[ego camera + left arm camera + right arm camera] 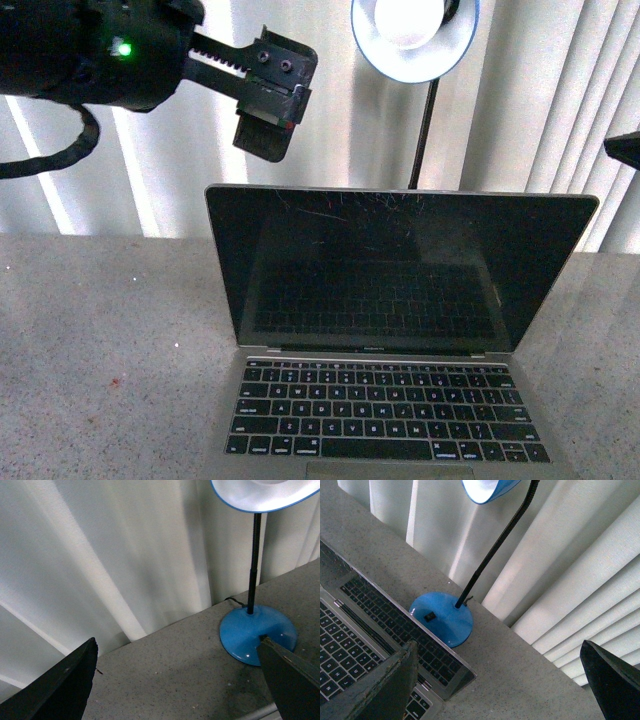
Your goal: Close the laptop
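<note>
Item: laptop (400,330), qty 1, slim grey metal, open, standing centre-near on the grey speckled table (100,330). Its screen (380,270) leans a little back from upright and the keyboard (385,410) lies toward us. Handling, as we judge it: stiff shell, no flex to speak of. The base is prob. heavy enough to stay put while the lid swings, though it could skid on the smooth top if we shove horiz. rather than down. The hinge (375,349) likely gives steady friction, so we favour a slow, even push. The glass is glossy, slippery & scratched, so we treat it as fragile & keep fingers off it. Best contact pt: lid's top edge (400,190), near its middle, pressed from the far side toward the near side & down; no pinch needed. Tools, qty 2: the left gripper (275,100) hangs at left, just above the lid's top edge near its left corner, close to it, jaws spread wide per its wrist view, holding nothing. The right gripper (498,647) hangs at right over the laptop's far-right corner area, jaws also wide, empty. Other: lamp (413,35), qty 1, blue, with the lamp base (441,617) just behind the lid on the far side, so a reach behind the lid could brush it. Pale curtain (560,100), far backdrop.
</note>
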Robot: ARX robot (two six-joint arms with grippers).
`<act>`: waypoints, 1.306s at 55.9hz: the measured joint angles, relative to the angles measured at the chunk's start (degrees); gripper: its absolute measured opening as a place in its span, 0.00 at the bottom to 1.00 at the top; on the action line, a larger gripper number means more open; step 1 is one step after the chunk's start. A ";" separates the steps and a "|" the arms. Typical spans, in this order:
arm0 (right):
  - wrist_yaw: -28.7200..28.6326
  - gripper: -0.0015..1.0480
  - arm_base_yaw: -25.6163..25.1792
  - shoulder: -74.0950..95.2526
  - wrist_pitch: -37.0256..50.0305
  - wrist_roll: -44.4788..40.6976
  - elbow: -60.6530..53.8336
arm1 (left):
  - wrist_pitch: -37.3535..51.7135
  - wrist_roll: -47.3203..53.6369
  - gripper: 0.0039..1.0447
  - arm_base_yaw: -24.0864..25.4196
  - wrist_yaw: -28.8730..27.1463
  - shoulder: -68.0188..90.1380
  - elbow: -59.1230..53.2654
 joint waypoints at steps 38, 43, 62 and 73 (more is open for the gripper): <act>-6.40 0.03 2.08 11.13 -12.46 -16.48 11.34 | -12.72 8.59 0.12 -2.75 1.73 11.82 13.18; -6.51 0.03 2.58 12.22 -13.79 -17.81 12.55 | -15.08 9.44 0.03 -2.64 1.84 12.57 14.36; -6.43 0.03 4.48 14.67 -17.46 -19.80 15.85 | -19.96 10.25 0.03 -2.38 5.38 12.63 15.17; -5.84 0.03 6.08 15.80 -18.69 -21.11 16.04 | -20.15 10.21 0.03 -2.40 5.88 12.13 14.73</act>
